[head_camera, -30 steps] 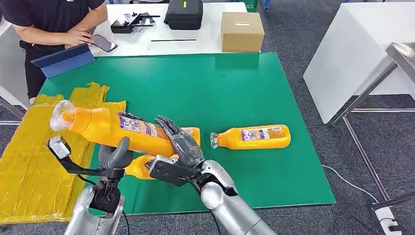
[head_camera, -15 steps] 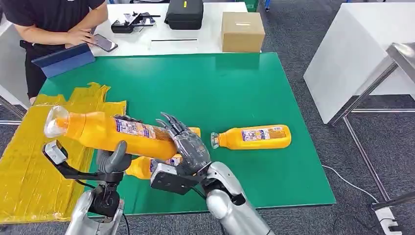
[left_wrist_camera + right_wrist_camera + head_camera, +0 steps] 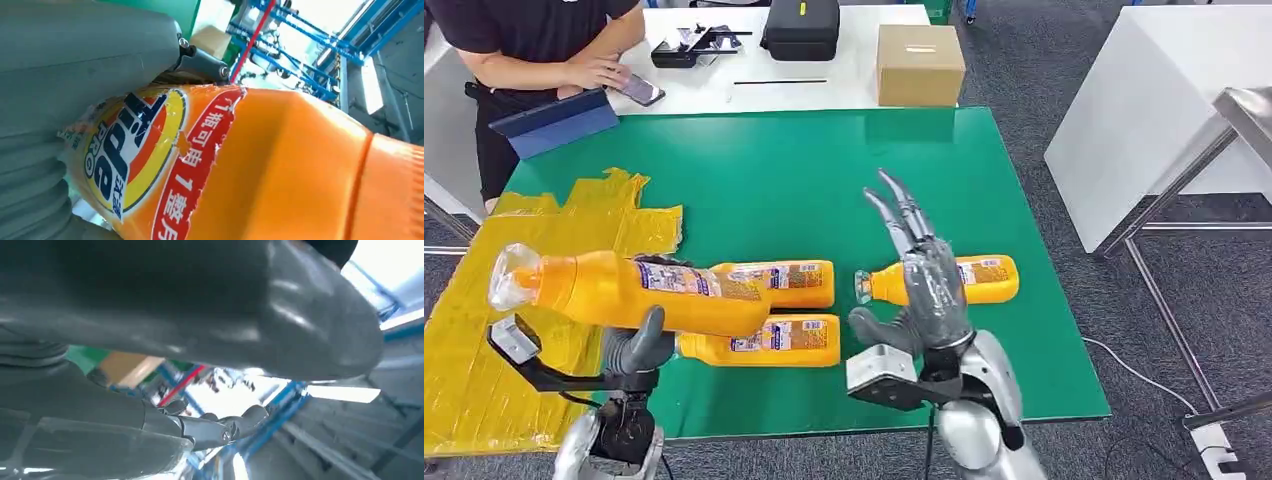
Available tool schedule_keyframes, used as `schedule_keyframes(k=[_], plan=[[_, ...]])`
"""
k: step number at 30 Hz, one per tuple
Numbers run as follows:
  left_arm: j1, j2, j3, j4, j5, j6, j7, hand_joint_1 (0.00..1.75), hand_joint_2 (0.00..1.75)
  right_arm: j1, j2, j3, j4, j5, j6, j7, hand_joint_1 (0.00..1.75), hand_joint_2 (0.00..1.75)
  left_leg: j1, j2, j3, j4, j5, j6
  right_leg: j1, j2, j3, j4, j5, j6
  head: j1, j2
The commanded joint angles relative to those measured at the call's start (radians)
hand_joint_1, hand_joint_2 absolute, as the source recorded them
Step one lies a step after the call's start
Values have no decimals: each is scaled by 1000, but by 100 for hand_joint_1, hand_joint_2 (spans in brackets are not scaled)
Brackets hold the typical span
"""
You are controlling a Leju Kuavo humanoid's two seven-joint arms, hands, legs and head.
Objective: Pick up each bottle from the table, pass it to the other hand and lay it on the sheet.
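Note:
My left hand (image 3: 639, 345) grips an orange bottle (image 3: 624, 291) with a clear cap, held level above the table's near left part, cap toward the yellow sheet (image 3: 494, 330). The left wrist view shows that bottle's label (image 3: 145, 155) close up against the hand (image 3: 75, 75). My right hand (image 3: 924, 290) stands open, fingers spread and pointing up, holding nothing, in front of a third orange bottle (image 3: 979, 278) lying on the green table (image 3: 824, 180). Two more orange bottles lie side by side: one (image 3: 784, 283) farther, one (image 3: 769, 340) nearer.
A person (image 3: 534, 40) stands at the far left by a white table with a phone (image 3: 634, 88), a blue tablet case (image 3: 554, 122), a black case (image 3: 799, 28) and a cardboard box (image 3: 919, 65). A white bench (image 3: 1144, 120) is to the right.
My right hand has let go of the held bottle, swung right and opened upward. My left hand has carried the bottle further left toward the sheet, uncovering the two lying bottles.

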Motion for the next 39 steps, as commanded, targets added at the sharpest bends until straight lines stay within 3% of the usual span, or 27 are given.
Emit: schedule_keyframes(k=[1,5,8,19,22,26,28,32,39], plan=[[-111,33,205,73,-227,125,-57,175,175,120,-5,-138,-97,43,-6,-23,0,0,1,-1,2,0,0,-2,1,-2,2,-1,-1,-1,0,0],[-250,62,381,138,-607,361,-133,175,175,142,42,-181,-101,61,39,-37,0,0,2,-3,2,0,0,-4,2,-4,3,0,-1,-2,0,0],[-337,65,492,143,-896,454,-89,175,175,97,89,-216,-47,87,95,-56,0,0,3,2,1,0,0,-4,3,1,1,1,0,-2,0,0],[-330,44,498,136,-913,446,-91,175,175,95,94,-218,-42,91,95,-59,0,0,4,-2,6,0,0,-5,2,-3,8,0,-2,-2,0,0],[-353,56,507,146,-1145,594,-72,175,175,74,103,-221,-18,95,125,-65,0,0,3,-1,4,0,1,-4,3,-2,5,0,-1,-2,0,0],[-412,86,526,217,-1631,799,43,175,175,26,117,-213,47,98,158,-78,0,0,2,-1,1,0,2,-4,3,-1,1,0,1,-2,0,0],[-427,111,530,298,-1858,832,110,175,175,10,115,-201,76,98,160,-80,0,0,2,-1,2,-1,2,-4,3,-1,3,0,1,-2,0,0],[-447,140,522,543,-2014,858,128,175,175,-15,115,-199,120,86,167,-87,0,0,1,-2,5,-2,3,-3,2,-2,6,-1,0,-2,0,0],[-569,208,490,957,-2104,958,141,175,175,-56,100,-196,159,73,185,-91,0,0,2,-4,4,-1,4,-3,2,-4,5,0,0,-1,0,0]])
